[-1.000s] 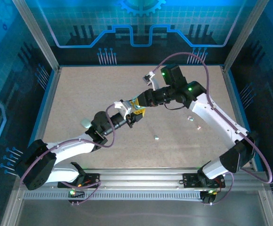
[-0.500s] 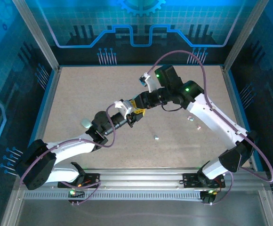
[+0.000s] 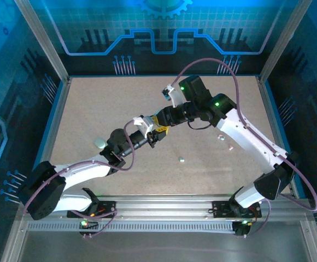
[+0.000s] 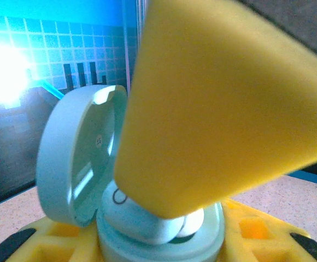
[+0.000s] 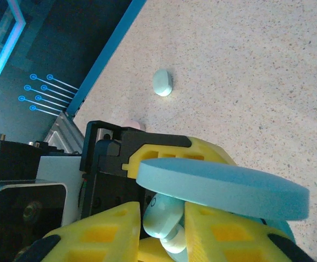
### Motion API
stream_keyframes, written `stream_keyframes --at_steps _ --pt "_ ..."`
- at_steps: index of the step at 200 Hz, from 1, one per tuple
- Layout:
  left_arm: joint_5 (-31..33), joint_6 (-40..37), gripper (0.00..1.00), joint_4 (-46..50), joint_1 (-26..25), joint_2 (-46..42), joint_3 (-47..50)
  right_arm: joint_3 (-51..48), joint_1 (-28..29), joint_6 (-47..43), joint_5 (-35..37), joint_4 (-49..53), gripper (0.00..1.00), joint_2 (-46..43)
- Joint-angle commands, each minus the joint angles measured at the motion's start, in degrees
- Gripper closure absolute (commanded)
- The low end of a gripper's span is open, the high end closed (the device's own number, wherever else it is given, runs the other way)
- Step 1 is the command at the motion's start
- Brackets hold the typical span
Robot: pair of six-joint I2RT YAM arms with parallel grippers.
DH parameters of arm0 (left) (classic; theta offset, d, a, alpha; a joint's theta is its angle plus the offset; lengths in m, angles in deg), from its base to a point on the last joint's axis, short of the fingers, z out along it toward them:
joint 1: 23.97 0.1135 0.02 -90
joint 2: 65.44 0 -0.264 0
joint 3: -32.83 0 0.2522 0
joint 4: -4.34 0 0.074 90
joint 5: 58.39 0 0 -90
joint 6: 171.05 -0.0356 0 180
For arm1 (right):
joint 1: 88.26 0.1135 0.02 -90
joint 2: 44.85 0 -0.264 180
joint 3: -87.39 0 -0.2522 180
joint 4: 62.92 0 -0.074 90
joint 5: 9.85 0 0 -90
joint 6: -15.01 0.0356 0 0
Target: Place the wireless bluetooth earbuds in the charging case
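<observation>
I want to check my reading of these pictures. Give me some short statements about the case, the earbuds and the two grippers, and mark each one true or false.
1. The lid of the charging case stands open. True.
2. The left gripper holds the charging case. True.
3. Nothing is between the fingers of the right gripper. False: an earbud sits between them, at the open case.
4. No other case lies on the table. False: a pale oval case lies there, apart from both grippers.

Mint-blue case [image 4: 74, 164] & earbud [image 5: 161, 215], yellow jaws, speckled beige table [image 3: 93, 109].
</observation>
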Motion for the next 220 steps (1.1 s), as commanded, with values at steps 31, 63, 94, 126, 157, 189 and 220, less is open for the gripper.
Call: stream_keyframes --at_steps 31,63,94,126,157,189,220 --pt "0.64 -0.02 0.63 -3.51 -0.54 -0.48 -1.28 2.27 0.37 -0.95 1.28 1.73 0.7 -0.42" --pt "0.66 0.19 0.64 -3.4 -0.55 -0.47 -0.94 2.47 0.41 -0.96 0.91 1.27 0.69 -1.65" --pt "0.83 0.43 0.64 -3.25 -0.52 -0.41 -0.85 2.79 0.36 -1.11 -0.11 1.3 0.69 -1.92" --pt "0.93 0.43 0.64 -3.25 -0.51 -0.48 -0.83 2.71 0.36 -1.04 0.68 1.27 0.68 -2.6" --pt "0.97 0.47 0.64 -3.26 -0.53 -0.37 -0.94 2.87 0.4 -1.51 0.19 2.42 0.74 -2.3" --pt "1.1 0.54 0.64 -3.25 -0.58 -0.48 -1.08 3.79 0.37 -2.22 -0.5 5.49 0.81 -1.07" --pt "0.98 0.8 0.64 -3.25 -0.53 -0.48 -1.29 3.59 0.36 -2.76 0.17 6.82 0.82 -0.79"
